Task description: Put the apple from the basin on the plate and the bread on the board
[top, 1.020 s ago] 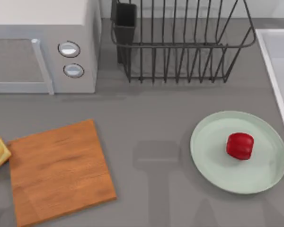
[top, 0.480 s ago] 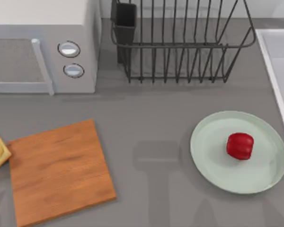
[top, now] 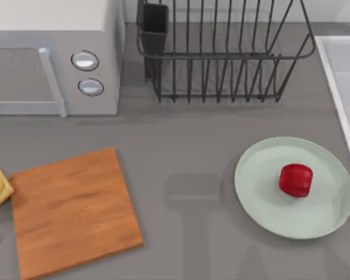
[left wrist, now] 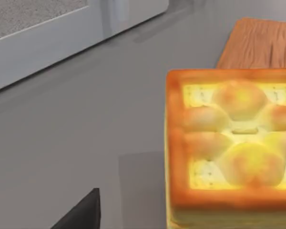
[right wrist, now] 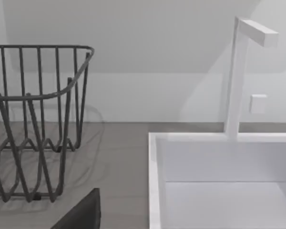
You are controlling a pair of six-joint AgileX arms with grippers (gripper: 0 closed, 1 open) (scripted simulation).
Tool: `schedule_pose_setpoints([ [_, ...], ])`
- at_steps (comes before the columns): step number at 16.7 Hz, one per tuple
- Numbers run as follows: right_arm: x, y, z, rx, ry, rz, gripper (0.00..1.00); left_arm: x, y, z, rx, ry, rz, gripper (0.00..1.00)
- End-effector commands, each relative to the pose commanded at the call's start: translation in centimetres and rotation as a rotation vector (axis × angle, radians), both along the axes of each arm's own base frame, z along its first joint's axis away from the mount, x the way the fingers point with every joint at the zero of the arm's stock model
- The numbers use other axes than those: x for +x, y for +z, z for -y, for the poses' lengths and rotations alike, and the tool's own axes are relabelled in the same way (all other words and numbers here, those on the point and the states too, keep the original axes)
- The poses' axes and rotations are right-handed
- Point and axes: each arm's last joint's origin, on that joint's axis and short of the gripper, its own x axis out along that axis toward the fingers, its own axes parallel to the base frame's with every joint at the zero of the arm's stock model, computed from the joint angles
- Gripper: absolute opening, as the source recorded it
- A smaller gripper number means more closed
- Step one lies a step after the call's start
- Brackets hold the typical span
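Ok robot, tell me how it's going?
Small red apple on round mint-green plate. Yellow bread slice on grey table, touching orange-brown wooden board, not on it. Path clear.

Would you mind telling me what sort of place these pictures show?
Most likely a rendered kitchen counter. A microwave stands at the back left, a black wire dish rack beside it, and a white basin with a tap lies at the right. An apple sits on a plate.

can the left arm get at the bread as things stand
Probably yes: the bread lies bare on the counter just off the board, at the table's left edge, right below the left wrist camera, with nothing on or over it.
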Motion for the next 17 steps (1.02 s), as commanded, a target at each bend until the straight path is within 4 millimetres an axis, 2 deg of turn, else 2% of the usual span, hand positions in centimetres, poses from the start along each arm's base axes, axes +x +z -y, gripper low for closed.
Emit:
schedule_pose_setpoints([
  [3, 0.0, 0.0, 0.0, 0.000, 0.000, 0.000, 1.00, 0.1, 0.2, 0.5, -0.011, 0.005, -0.007, 1.00],
  [10, 0.0, 0.0, 0.0, 0.000, 0.000, 0.000, 1.00, 0.4, 0.8, 3.2, -0.024, 0.005, -0.016, 1.00],
  [17, 0.0, 0.0, 0.0, 0.000, 0.000, 0.000, 1.00, 1.6, 0.1, 4.9, -0.023, 0.004, -0.016, 1.00],
])
